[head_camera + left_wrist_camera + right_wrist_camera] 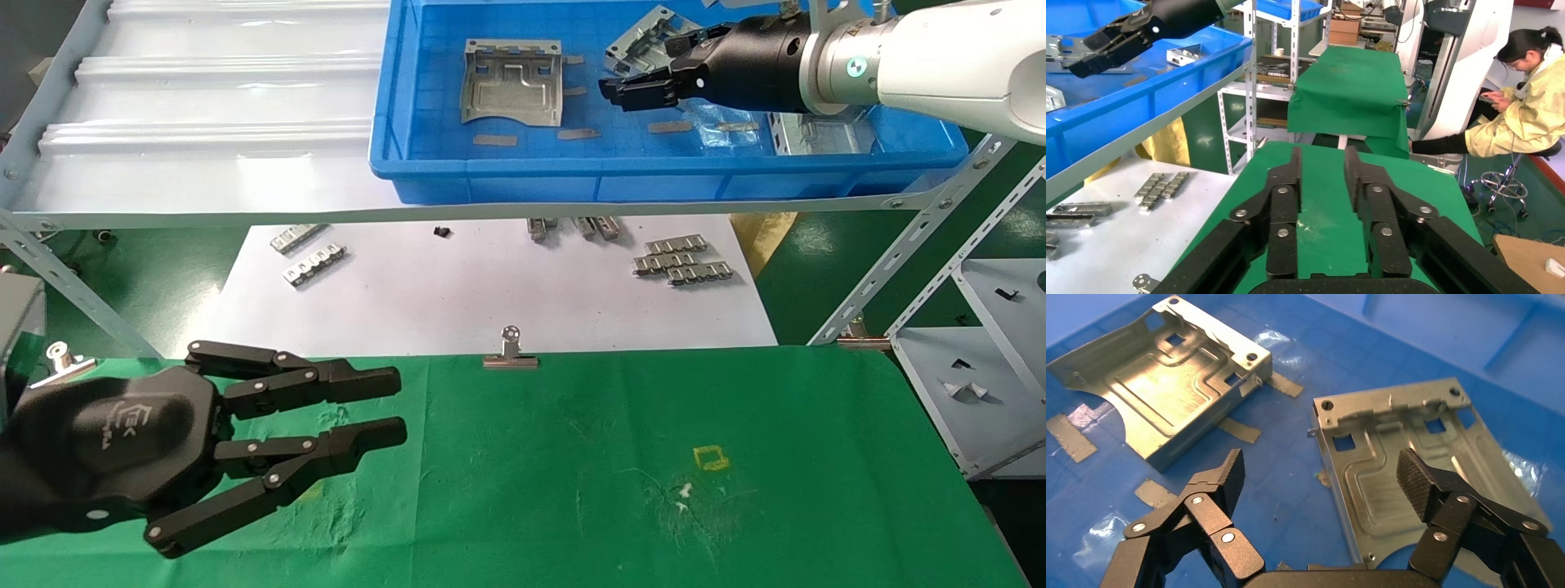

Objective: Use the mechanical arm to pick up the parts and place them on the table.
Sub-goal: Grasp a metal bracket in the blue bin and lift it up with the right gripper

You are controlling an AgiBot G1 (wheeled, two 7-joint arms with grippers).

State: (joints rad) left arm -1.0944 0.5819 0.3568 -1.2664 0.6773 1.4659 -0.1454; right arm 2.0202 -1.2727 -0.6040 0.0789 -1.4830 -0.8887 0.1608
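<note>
Inside the blue tray (pixel 490 175) on the white shelf (pixel 204 122), my right claw (pixel 641 86) hangs with its fingers (pixel 1229 474) spread wide, holding nothing. In the right wrist view one finger is over bare tray floor and the other over the nearer part (pixel 1413 471), whose bent-up edge faces the open gap between them. A second part (pixel 1162 392) lies apart from the first, with clear blue floor separating the two. The head view shows three parts in the tray: one left of my claw (pixel 512 84), one behind it (pixel 641 45), one partly hidden under my arm (pixel 817 135).

My left claw (pixel 376 408) hovers over the near-left corner of the green table (pixel 654 425), fingers parted, empty. Three binder clips grip the table's far edge. The table's surface carries no parts.
</note>
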